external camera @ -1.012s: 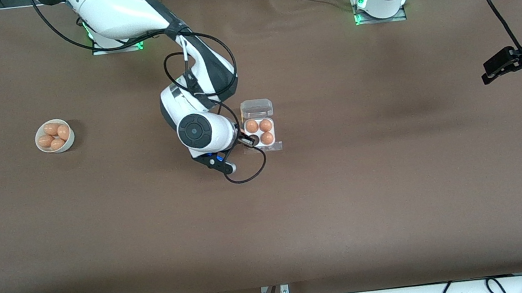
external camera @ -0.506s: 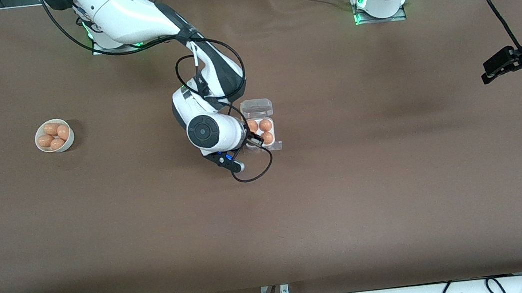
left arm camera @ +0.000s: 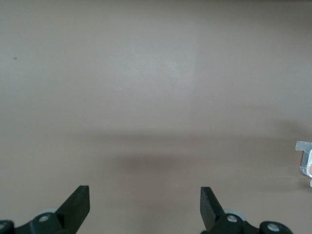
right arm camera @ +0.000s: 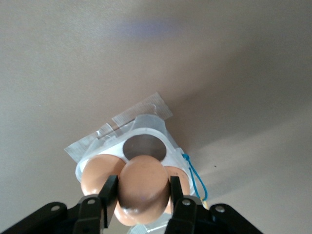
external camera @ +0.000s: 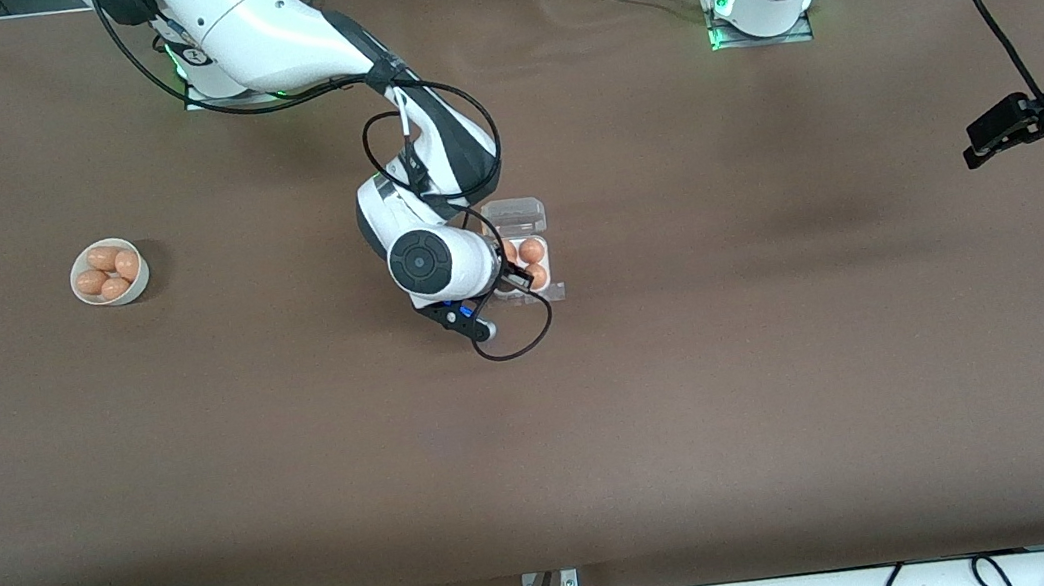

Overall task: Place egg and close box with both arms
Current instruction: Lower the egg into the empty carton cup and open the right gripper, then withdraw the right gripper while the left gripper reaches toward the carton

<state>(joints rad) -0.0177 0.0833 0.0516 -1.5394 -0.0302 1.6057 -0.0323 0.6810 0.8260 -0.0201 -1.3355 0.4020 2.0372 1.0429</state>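
Your right gripper [right arm camera: 142, 202] is clamped on the egg [right arm camera: 142, 187], over the open egg box [external camera: 524, 257] at centre frame, its one empty cell [right arm camera: 145, 146] showing. At the frame's right edge, your left gripper [left arm camera: 145, 206] waits spread wide, holding nothing.

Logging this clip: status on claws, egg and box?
Right claw shut on egg, over the box, empty cell below. Left claw open, waiting over bare table. Lid open, nothing in the way.

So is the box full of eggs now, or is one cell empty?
One cell is empty. The right wrist view shows a bare round cell in the box, with the egg held over it in the right claw.
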